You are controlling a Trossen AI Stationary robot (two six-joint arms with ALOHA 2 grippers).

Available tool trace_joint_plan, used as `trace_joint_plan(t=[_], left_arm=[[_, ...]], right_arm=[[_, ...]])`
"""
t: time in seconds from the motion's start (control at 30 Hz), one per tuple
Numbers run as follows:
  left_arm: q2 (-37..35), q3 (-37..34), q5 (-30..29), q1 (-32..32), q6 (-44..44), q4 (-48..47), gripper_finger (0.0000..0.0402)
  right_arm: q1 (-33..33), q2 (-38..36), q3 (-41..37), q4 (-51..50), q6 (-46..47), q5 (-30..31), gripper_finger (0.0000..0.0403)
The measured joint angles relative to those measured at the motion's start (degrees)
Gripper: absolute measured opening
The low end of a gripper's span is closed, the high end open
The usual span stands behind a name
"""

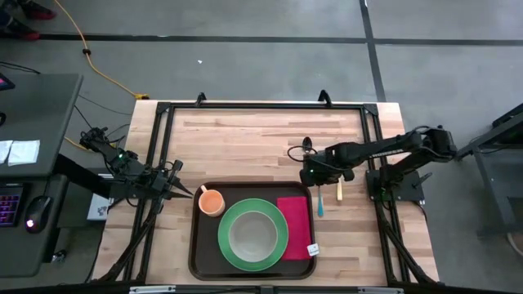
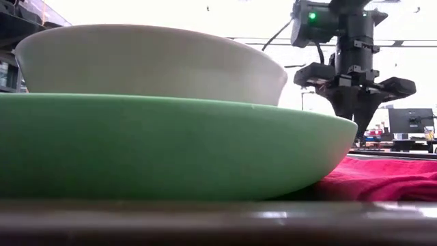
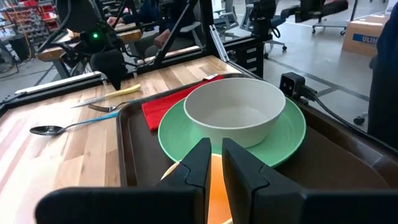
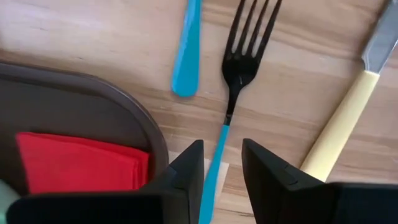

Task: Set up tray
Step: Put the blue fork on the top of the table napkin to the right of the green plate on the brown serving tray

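While the green plate (image 2: 171, 147) blocks most of the low view, the right gripper (image 4: 217, 180) straddles the fork (image 4: 239, 68) handle, released; left gripper (image 3: 214, 165) nearly clenched, empty.

A white bowl (image 3: 235, 112) sits on a green plate (image 3: 292, 127) in the brown tray (image 3: 134, 155), with a red napkin (image 3: 152, 109) just beside the plate, an orange cup (image 3: 214, 186) behind two dark fingers (image 3: 199, 165), and a spoon (image 3: 53, 129) on the table (image 3: 56, 162).
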Motion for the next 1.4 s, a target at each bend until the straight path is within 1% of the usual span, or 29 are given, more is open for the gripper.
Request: trace_joint_plan(t=[0.17,0.4,0.77,1.03,1.23,1.33,1.4], left_arm=[[0.0,0.0,0.1,0.0,-0.6,0.0,0.0072],[0.0,0.0,0.2,0.0,-0.8,0.0,0.0072],[0.0,0.0,0.2,0.0,-0.7,0.0,0.0072],[0.0,0.0,0.2,0.0,-0.7,0.0,0.0072],[0.0,0.0,0.1,0.0,-0.7,0.0,0.0072],[0.0,0.0,0.1,0.0,-0.7,0.0,0.0072],[0.0,0.0,0.1,0.0,-0.7,0.0,0.0072]], right_arm=[[0.0,1.9,0.0,0.8,-0.6,-1.4,0.0102],[0.0,2.2,0.0,1.8,-0.2,-1.1,0.012],[0.0,2.2,-0.9,2.2,0.3,-1.6,0.0119],[0.0,2.2,-3.6,6.3,1.3,-2.2,0.0119],[0.0,2.2,-3.8,6.2,1.0,-1.7,0.0119],[0.0,2.2,-5.4,7.0,1.0,-2.2,0.0119],[0.0,2.2,-7.1,8.9,1.2,-3.5,0.0119]])
